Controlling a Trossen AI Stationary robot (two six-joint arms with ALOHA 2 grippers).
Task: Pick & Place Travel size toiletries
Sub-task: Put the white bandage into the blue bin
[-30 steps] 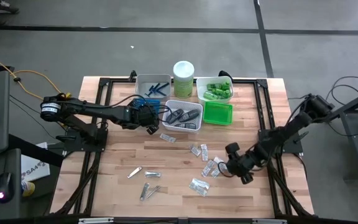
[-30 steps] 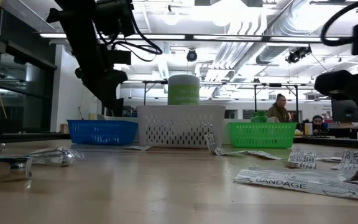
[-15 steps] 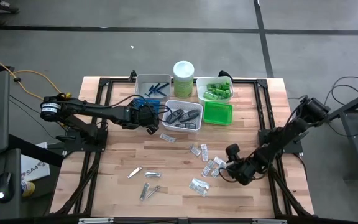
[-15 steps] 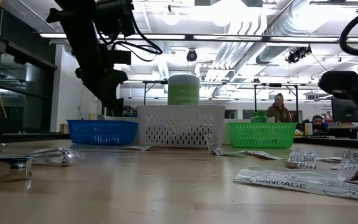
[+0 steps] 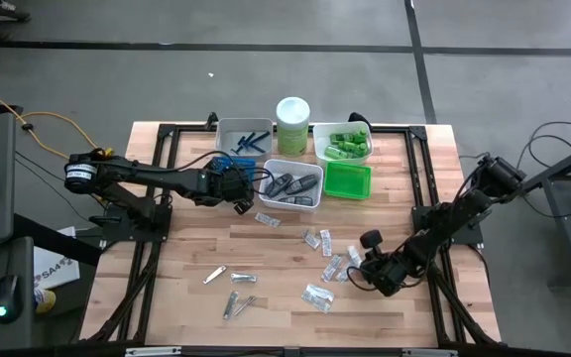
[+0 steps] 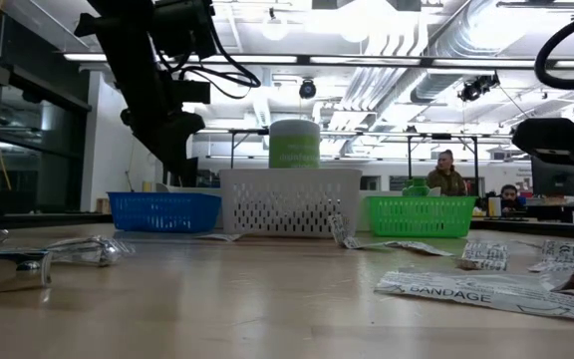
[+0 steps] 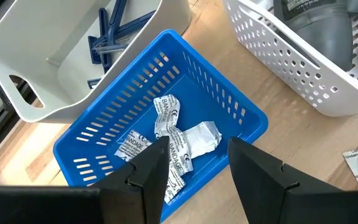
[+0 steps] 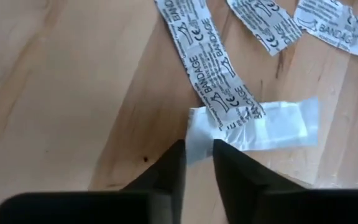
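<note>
Bandage packets lie scattered on the wooden table's right half, and silver clippers lie near the front. My right gripper is low over the packets, closing on a white packet that lies under a printed bandage packet. My left gripper hangs open above the blue basket, which holds crumpled bandage packets; nothing is between its fingers. My right gripper has the white packet's near end between its two fingertips. The fingers come steeply from above. The packet lies flat on the table, with the printed packet's end across it.
At the back stand a grey tray with blue razors, a pale-green canister, a tray of green tubes, a white basket of dark cases and a green basket. People sit in the room beyond.
My right gripper has sunk a little toward the packets on the table's right half and tipped more steeply down. The packets and clippers lie where they were.
</note>
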